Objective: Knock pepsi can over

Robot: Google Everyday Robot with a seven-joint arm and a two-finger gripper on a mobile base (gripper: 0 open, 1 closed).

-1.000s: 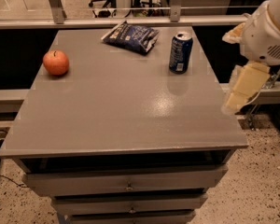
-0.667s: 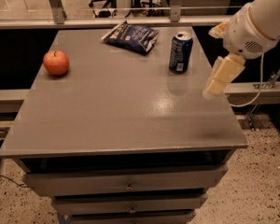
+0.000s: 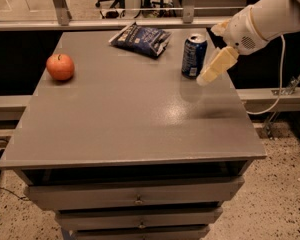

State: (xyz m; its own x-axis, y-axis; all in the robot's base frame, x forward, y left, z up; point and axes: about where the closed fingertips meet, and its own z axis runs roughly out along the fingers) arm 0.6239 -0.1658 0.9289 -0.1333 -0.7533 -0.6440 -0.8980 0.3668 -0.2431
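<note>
Approach step. Gripper sits just beside upright pepsi can, nothing held; it's open. Next, I reckon: shove sideways vs can's upper half, tip onto tabletop.

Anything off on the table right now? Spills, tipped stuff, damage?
Nothing stands out. The pepsi can stands upright near the far right edge of the table, no spill. The snack bag lies flat at the back, the apple sits left. The gripper hangs just right of the can.
</note>
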